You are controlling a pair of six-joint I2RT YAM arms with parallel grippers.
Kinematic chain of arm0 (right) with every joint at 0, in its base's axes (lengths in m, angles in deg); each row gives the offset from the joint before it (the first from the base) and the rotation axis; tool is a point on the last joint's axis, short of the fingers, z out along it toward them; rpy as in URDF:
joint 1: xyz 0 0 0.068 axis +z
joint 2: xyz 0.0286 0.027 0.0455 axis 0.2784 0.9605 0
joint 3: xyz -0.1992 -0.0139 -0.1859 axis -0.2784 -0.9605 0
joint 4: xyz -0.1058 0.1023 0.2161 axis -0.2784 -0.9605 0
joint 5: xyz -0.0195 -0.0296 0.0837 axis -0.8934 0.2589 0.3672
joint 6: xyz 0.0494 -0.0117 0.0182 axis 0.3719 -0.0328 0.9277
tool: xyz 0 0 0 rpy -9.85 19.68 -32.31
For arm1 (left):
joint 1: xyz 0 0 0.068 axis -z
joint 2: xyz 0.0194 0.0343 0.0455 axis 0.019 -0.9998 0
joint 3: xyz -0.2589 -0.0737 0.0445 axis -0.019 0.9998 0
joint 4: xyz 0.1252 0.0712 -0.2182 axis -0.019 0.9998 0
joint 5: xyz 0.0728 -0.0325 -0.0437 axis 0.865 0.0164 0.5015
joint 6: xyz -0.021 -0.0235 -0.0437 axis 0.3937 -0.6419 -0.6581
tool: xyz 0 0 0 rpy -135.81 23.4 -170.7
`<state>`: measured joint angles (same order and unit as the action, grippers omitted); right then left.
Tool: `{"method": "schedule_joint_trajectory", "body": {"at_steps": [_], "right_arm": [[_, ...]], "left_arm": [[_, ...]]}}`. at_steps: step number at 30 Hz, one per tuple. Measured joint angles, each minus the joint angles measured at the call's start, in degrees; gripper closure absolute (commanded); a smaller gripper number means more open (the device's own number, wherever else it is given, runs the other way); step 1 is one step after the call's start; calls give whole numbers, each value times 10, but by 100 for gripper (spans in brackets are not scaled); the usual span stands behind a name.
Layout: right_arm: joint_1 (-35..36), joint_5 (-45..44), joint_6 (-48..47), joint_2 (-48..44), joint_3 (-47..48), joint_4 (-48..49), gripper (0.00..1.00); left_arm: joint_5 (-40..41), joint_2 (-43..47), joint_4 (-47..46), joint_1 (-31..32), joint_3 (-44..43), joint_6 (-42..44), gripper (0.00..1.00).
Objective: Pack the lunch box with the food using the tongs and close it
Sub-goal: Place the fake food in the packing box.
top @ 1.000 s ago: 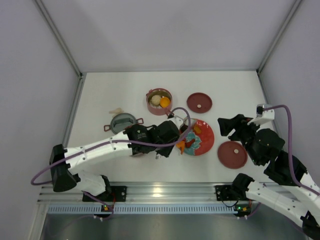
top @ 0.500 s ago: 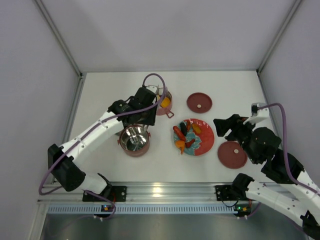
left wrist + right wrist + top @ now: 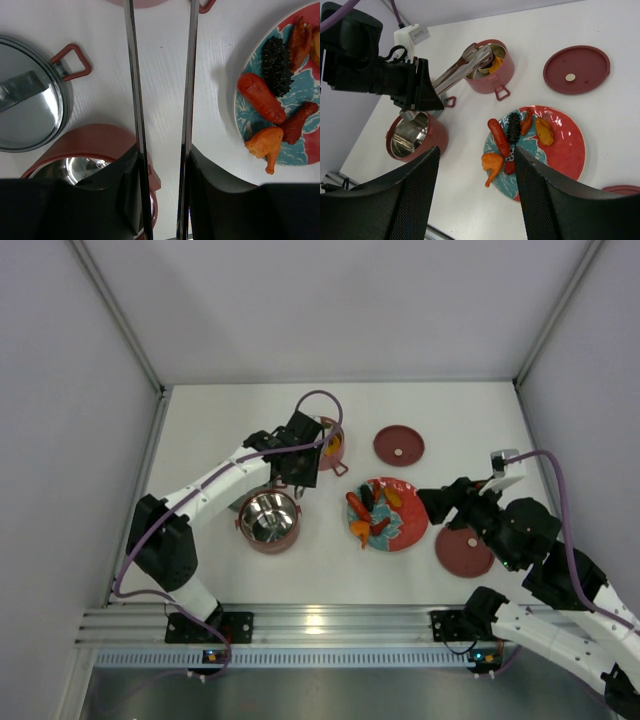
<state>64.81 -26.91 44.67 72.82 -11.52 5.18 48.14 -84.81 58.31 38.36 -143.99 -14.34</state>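
Note:
My left gripper (image 3: 303,452) is shut on the silvery tongs (image 3: 134,80), whose tips reach into the far pink pot (image 3: 492,75) of the lunch box. An orange piece (image 3: 495,64) lies in that pot. The near pot (image 3: 268,520) stands with its shiny steel inside bare. More food lies on the red plate (image 3: 410,525): a red sausage (image 3: 498,137), a dark spiky piece (image 3: 513,127) and an orange piece (image 3: 491,162). My right gripper (image 3: 440,505) hovers open at the plate's right edge, holding nothing. One maroon lid (image 3: 399,445) lies at the back, another (image 3: 465,552) near my right arm.
A small grey round lid (image 3: 25,100) with a red loop handle sits left of the near pot, mostly under my left arm in the top view. White walls close in the table on three sides.
My left arm has swung with the tongs from over the plate to the far pot, uncovering the near pot. My right gripper has drifted slightly left toward the plate.

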Motion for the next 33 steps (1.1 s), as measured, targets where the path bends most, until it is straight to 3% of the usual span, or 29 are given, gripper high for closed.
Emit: {"method": "schedule_joint_trajectory", "body": {"at_steps": [14,28,33], "right_arm": [[0,43,-35,0,0,-4,39],[0,66,-55,7,0,-7,37],[0,68,-55,7,0,-7,37]], "left_arm": [[-2,1,-21,3,19,-35,64],[9,49,-9,10,50,-51,47],[9,50,-9,14,55,-57,49]]}}
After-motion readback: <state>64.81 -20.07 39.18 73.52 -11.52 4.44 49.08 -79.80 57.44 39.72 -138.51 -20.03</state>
